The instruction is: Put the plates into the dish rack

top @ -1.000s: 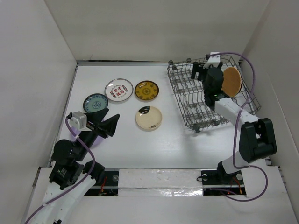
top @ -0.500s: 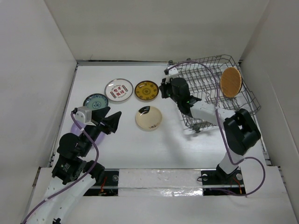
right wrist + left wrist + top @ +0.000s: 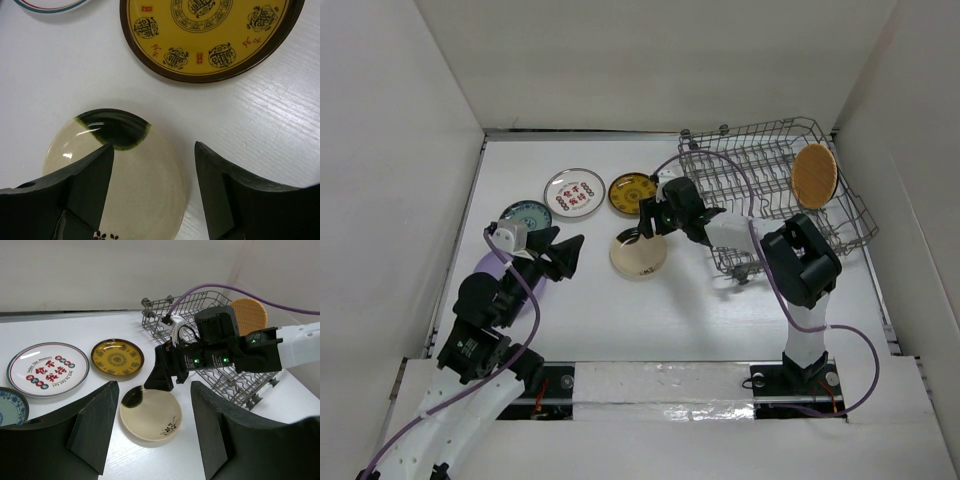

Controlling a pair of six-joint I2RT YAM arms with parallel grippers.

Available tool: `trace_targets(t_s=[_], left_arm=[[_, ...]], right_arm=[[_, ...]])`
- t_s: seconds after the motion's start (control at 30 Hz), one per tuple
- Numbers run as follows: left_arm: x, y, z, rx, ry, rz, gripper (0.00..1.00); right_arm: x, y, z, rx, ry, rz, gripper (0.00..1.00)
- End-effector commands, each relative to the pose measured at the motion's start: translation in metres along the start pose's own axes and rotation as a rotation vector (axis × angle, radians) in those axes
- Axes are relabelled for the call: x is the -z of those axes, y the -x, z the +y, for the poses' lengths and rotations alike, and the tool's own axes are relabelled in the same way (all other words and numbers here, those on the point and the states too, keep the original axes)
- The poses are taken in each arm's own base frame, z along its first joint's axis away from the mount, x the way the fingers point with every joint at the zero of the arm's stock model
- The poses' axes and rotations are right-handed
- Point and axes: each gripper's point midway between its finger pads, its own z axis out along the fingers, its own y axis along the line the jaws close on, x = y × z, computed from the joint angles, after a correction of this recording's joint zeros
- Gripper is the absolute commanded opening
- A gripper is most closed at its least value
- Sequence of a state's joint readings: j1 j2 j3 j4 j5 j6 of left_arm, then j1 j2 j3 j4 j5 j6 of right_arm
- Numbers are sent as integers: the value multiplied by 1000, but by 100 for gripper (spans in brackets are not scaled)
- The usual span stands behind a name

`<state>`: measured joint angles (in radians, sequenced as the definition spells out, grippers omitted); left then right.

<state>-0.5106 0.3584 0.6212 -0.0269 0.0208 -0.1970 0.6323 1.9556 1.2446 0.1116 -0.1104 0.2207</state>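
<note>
right gripper (image 3: 152, 150) has swung from the dish rack (image 3: 730, 190) to hover partly open over the cream plate (image 3: 640, 258); one orange plate (image 3: 814, 176) is racked, at least four remain on the worktop (image 3: 620, 320).

Orange plate (image 3: 814, 175) seemingly slotted upright in dish rack (image 3: 722, 182).

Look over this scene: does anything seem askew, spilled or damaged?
Only the dish rack stands out: it sits skewed, not square to the edges of the table. Nothing looks spilled or broken.
</note>
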Motion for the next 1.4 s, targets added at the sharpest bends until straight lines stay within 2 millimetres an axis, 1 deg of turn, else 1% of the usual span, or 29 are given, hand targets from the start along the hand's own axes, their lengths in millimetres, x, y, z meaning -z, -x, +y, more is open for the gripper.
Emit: trace_targets(t_s=[0.0,0.03,0.13,0.23,0.37,0.4,0.43,0.47,0.5,0.67,0.7,0.73,0.77,0.8,0.87,0.9,0.93,0.97,1.0,1.03,1.07,1.1,1.13,1.17,1.2,1.23,1.27,1.33,1.37], left_arm=[[-5,9,-2,-13,-6,-38,56],[-6,8,-2,-13,-8,-33,56],[-6,8,-4,-13,-18,-29,56],[-6,9,-2,-14,-8,-35,56],[-5,9,-5,-15,-23,-32,56],[-4,10,-5,-13,-24,-40,56],[-4,11,-3,-13,-14,-46,56],[-3,11,-3,-12,-13,-48,56],[-3,11,-3,-13,-12,-45,56],[2,15,-6,-9,-30,-64,56],[3,17,-6,-10,-29,-72,56],[3,17,-6,-9,-29,-72,56],[4,18,-7,-9,-34,-72,56],[6,19,-9,-8,-42,-77,56],[8,21,-10,-8,-49,-87,56],[11,25,-10,-7,-49,-105,56],[11,25,-9,-7,-41,-109,56],[11,26,-9,-6,-39,-110,56],[12,26,-9,-7,-43,-108,57],[12,25,-11,-6,-50,-104,57],[13,26,-12,-6,-56,-108,56],[14,29,-13,-7,-62,-117,56],[15,29,-12,-5,-57,-122,56],[15,29,-11,-5,-53,-124,56],[15,29,-10,-5,-47,-123,57],[15,28,-10,-5,-48,-119,56],[15,28,-11,-5,-53,-118,56],[16,30,-14,-8,-66,-122,57],[16,29,-13,-6,-63,-123,56]], right_arm=[[0,4,6,-24,60,19,71],[-1,-1,0,-31,50,28,71],[-3,-13,-4,-28,39,63,70],[-2,-21,0,-36,67,85,68],[-5,-30,10,-37,138,112,62],[-5,-31,12,-42,148,113,51],[-5,-32,15,-46,167,114,44],[-5,-31,18,-56,183,106,40],[-4,-29,24,-58,214,106,39],[-3,-27,29,-64,242,104,38],[-3,-31,32,-68,264,120,38],[-4,-32,40,-62,286,127,39],[-4,-37,40,-61,292,153,41],[-7,-41,39,-58,288,168,46],[-7,-50,49,-35,297,189,51],[-7,-50,47,-33,286,188,53],[-7,-53,51,-28,292,193,52],[-7,-54,51,-29,298,193,49],[-8,-58,52,-33,308,202,42],[-9,-56,53,-31,310,198,38],[-11,-59,52,-33,308,205,30],[-12,-58,58,-31,317,204,16],[-12,-57,58,-35,318,199,9],[-10,-50,62,-42,329,174,2],[-8,-48,69,-42,348,170,0],[-7,-42,72,-41,360,155,0],[-1,-27,78,-32,376,114,0],[10,-8,84,-27,387,62,0],[17,7,87,-19,391,16,0]])
